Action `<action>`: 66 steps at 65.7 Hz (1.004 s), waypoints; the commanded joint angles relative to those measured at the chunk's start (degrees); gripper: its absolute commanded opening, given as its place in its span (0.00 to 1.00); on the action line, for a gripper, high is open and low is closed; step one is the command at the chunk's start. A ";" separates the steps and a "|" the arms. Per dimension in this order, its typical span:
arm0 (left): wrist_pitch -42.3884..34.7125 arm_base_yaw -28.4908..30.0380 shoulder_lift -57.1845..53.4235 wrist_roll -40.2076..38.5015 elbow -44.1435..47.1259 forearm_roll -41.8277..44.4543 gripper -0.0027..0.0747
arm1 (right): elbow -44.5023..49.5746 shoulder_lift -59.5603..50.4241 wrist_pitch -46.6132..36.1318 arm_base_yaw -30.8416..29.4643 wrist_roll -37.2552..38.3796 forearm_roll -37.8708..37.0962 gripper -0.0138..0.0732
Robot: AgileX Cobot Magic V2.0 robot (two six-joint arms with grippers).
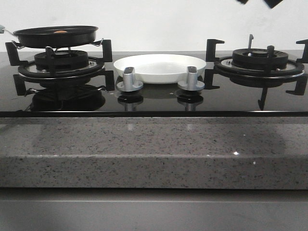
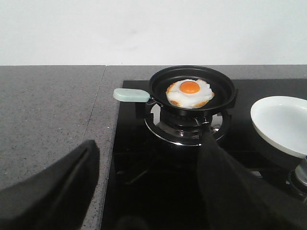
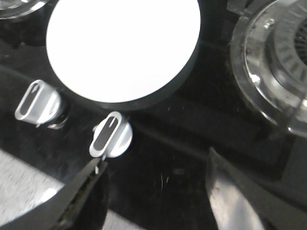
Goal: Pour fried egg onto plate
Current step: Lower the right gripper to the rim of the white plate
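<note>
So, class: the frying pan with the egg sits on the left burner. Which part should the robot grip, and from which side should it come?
Grip the pale green handle, approaching from the pan's outer side, away from the plate. The handle juts out level, clear of the burner supports. The open left gripper already faces it. The hold would probably keep the fingers off the fried egg.

Matte black left hand; broad tapered fingers

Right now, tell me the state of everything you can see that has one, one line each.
Fried egg: lying flat in the pan, yolk up.
Pan: level on the left burner, not gripped.
Plate: empty, flat on the hob between the burners.
Right burner: bare, nothing on it.
Left gripper: open, holding nothing, short of the pan.
Right gripper: open, holding nothing, above the knobs.
</note>
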 commanded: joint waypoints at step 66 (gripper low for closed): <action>-4.90 0.21 0.71 -0.11 -1.56 -0.41 0.60 | -45.85 37.60 20.50 -0.18 5.13 -5.03 0.69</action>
